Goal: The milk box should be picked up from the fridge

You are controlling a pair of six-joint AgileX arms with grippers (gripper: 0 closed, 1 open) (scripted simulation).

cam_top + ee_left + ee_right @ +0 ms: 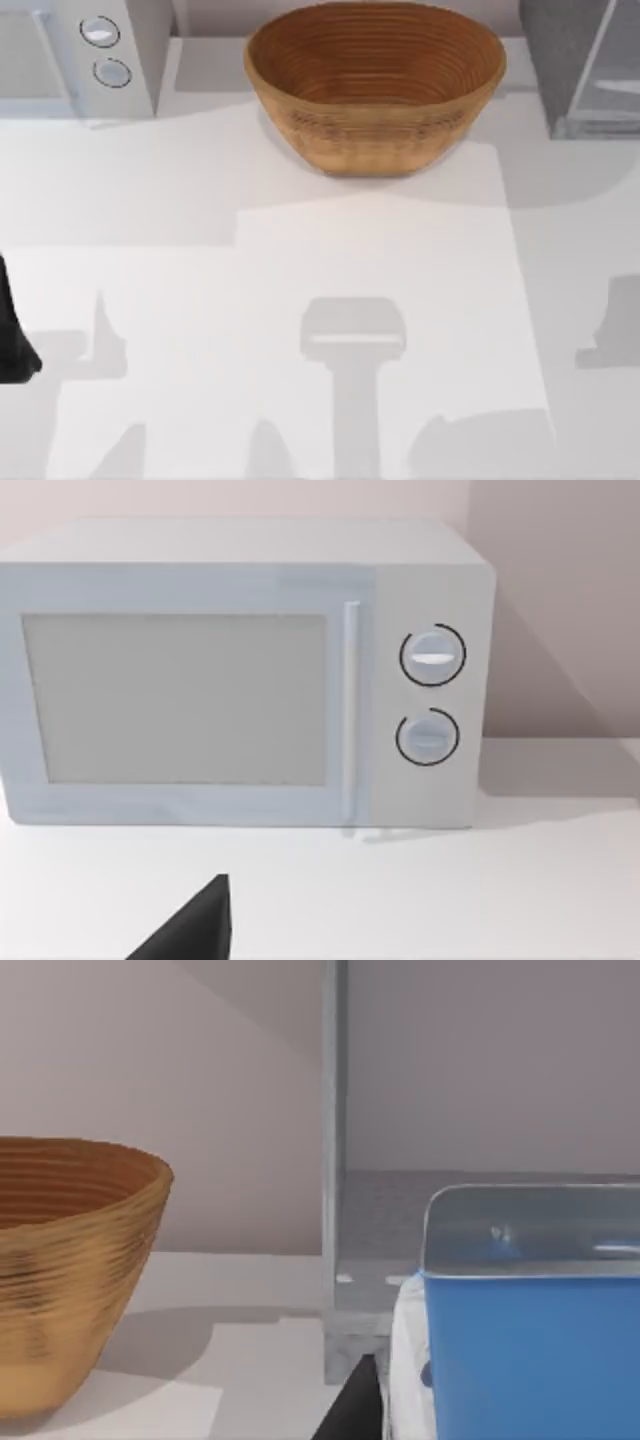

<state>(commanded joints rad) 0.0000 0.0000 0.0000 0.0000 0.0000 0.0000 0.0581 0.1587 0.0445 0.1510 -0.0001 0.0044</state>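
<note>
**Milk box at the fridge, right hand up close**

The tabletop (300, 300) is white. At its far edge, near the middle, stands a woven basket (375, 85), brown and oval. In the far left corner is a white microwave (75, 50) with two round knobs, one above the other; the left wrist view faces its front (240, 680), with a pale door panel and a vertical handle beside the knobs. No brand or writing can be read on it.

In the far right corner stands the fridge (580, 65), dark grey with a pale glassy panel. The right wrist view looks at it from close by: a grey upright edge of the fridge (335, 1160) rises just beside the basket (60, 1270), and a speckled grey shelf lies behind.

The milk box (520, 1360) is in the near foreground of that view, at the fridge: a blue face with a white side and a pale, glossy top part. No print on it can be read.

A dark finger of the right hand (355, 1405) shows just beside the box's white side; whether it touches, and how wide the hand stands, I cannot tell.

The left arm (15, 330) sits at the tabletop's left edge. A dark tip of the left hand (195, 925) points toward the microwave; its opening cannot be told either.
</note>
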